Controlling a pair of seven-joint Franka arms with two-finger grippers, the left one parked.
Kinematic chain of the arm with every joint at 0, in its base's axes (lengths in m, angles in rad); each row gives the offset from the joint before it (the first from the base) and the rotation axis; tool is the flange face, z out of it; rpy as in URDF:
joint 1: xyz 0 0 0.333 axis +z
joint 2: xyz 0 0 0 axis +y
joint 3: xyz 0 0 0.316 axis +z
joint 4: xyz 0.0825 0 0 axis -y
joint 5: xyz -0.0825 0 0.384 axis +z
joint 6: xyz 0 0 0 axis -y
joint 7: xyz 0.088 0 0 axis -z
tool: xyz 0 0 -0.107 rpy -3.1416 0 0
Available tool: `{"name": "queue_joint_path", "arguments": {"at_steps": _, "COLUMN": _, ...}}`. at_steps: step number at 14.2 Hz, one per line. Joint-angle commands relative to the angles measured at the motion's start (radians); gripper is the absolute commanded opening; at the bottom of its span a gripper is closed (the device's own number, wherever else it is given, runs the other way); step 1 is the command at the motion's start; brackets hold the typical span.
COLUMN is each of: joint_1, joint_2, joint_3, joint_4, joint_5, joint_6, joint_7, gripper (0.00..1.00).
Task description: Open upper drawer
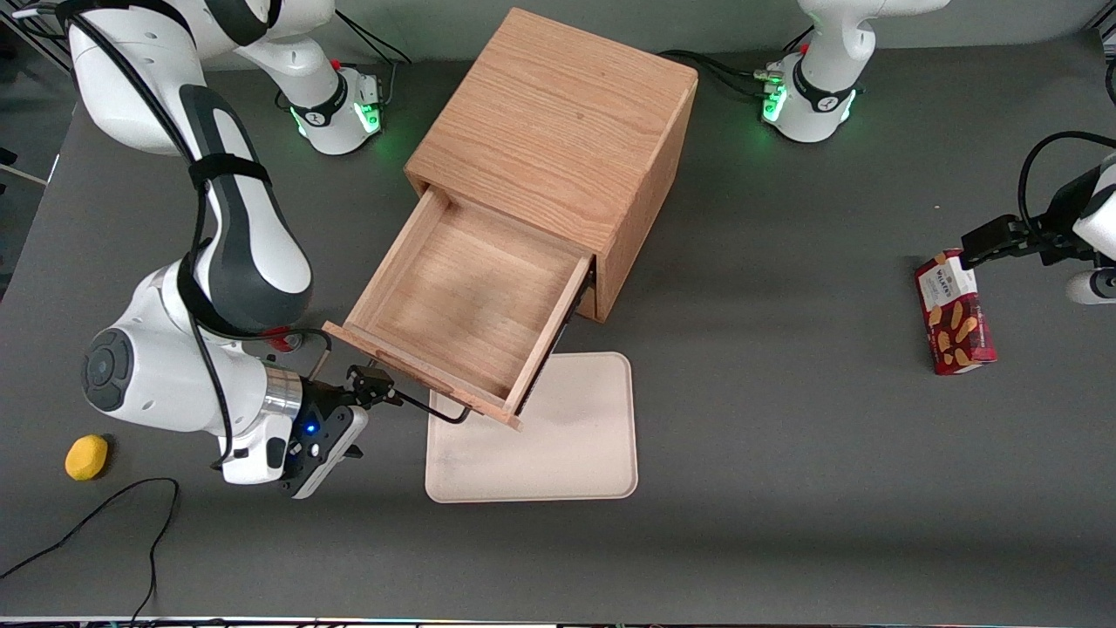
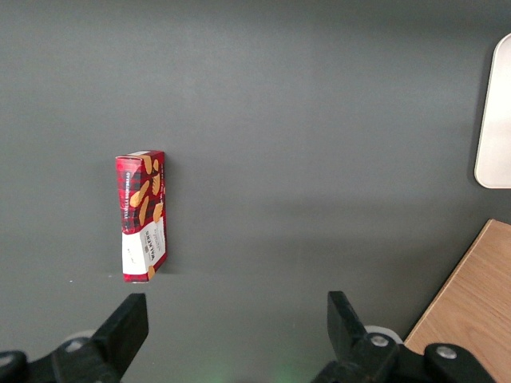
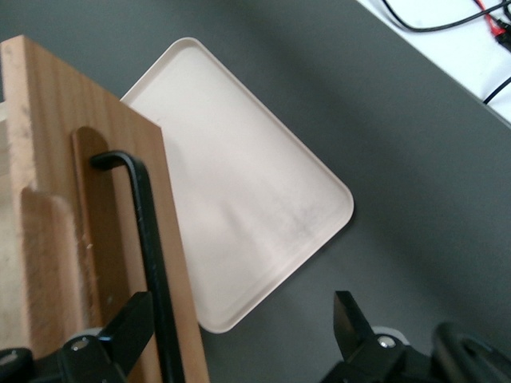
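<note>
So the upper drawer [image 1: 466,301] is pulled well out of the light-oak cabinet [image 1: 558,131], with its bare wooden bottom in plain sight and nothing lying in it. The drawer front hangs over the edge of a cream tray [image 1: 567,445] that sits flat on the dark grey tabletop [image 1: 785,436], nearer to the front camera than the cabinet.

The gripper [image 1: 370,397] is right at the drawer front, by the thin black wire handle [image 1: 436,412]. In the right wrist view the gripper [image 3: 239,339] has its fingers spread wide. One finger [image 3: 132,327] sits just beside the black handle [image 3: 152,263], maybe touching it, can't tell for sure. The other hangs over the tabletop past the tray's [image 3: 255,199] edge. Nothing is clamped between them.

Other stuff: a small yellow thing [image 1: 86,457] toward the working arm's end, and a red biscuit box [image 1: 954,312] lying toward the parked arm's end.
</note>
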Motion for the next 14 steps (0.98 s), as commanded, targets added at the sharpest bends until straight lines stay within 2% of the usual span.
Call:
{"name": "queue_joint_path", "arguments": {"at_steps": 1, "joint_1": -0.020, "joint_2": -0.049, "joint_3": 0.000, "joint_4": 0.012, "joint_5": -0.010, "joint_6": -0.105, "joint_7": -0.004, "gripper": 1.00}}
{"name": "queue_joint_path", "arguments": {"at_steps": 3, "joint_1": -0.040, "joint_2": -0.082, "joint_3": 0.000, "joint_4": 0.012, "joint_5": -0.020, "joint_6": -0.162, "joint_7": 0.005, "gripper": 1.00}}
{"name": "queue_joint_path", "arguments": {"at_steps": 7, "joint_1": -0.036, "joint_2": -0.158, "joint_3": -0.009, "joint_4": -0.004, "joint_5": -0.146, "joint_6": -0.286, "joint_7": 0.022, "gripper": 1.00}}
{"name": "queue_joint_path", "arguments": {"at_steps": 9, "joint_1": -0.036, "joint_2": -0.204, "joint_3": -0.042, "joint_4": -0.032, "joint_5": -0.149, "joint_6": -0.410, "joint_7": 0.118, "gripper": 1.00}}
{"name": "queue_joint_path", "arguments": {"at_steps": 14, "joint_1": -0.033, "joint_2": -0.495, "joint_3": -0.108, "joint_4": -0.347, "joint_5": -0.160, "joint_6": -0.423, "joint_7": 0.145, "gripper": 1.00}}
